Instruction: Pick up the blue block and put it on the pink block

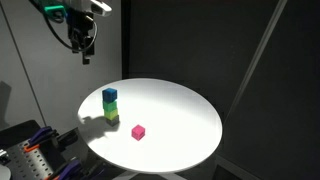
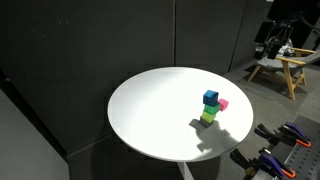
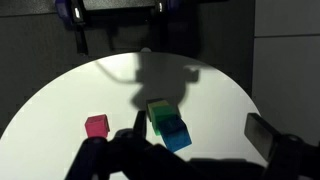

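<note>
The gripper (image 1: pixel 85 52) hangs high, jaws spread and empty, with open air all around it above the round white table (image 1: pixel 190 110). Well below it, slightly right, the blue block (image 1: pixel 109 96) sits atop a green cube (image 1: pixel 110 113). Farther right the pink block (image 1: pixel 138 131) lies alone, well inside the rim.

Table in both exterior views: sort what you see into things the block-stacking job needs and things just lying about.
Needed for the job:
- blue block, sitting on top of the green block
- pink block, alone on the table
- end effector, raised off to one side, empty

Just lying about:
- yellow-green block
- wooden chair beyond the table
</note>
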Tool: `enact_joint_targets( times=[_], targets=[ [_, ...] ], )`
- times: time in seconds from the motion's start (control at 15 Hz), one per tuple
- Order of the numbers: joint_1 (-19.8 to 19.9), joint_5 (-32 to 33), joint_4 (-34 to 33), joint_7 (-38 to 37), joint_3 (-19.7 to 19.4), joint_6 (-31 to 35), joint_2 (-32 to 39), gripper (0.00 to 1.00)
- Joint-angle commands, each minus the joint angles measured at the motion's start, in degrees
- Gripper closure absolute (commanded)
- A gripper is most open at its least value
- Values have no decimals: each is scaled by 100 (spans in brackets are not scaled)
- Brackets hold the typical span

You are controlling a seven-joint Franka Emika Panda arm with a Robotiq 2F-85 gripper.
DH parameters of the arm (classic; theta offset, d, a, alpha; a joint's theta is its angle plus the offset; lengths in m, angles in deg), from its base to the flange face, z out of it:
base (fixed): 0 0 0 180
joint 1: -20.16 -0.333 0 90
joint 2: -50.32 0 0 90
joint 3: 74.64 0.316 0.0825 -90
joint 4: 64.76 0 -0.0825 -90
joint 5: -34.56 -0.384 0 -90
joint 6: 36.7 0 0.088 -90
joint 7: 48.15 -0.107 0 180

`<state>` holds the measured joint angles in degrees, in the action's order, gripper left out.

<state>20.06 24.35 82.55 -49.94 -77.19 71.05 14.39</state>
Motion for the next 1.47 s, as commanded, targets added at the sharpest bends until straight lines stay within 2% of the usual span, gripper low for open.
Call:
enact_joint_targets(
  times=[0.0,1.4],
  targets=[
    [45,-20,-11,21,37,-15,3,0],
    [104,147,-78,-18,106,147,140,0]
  ],
)
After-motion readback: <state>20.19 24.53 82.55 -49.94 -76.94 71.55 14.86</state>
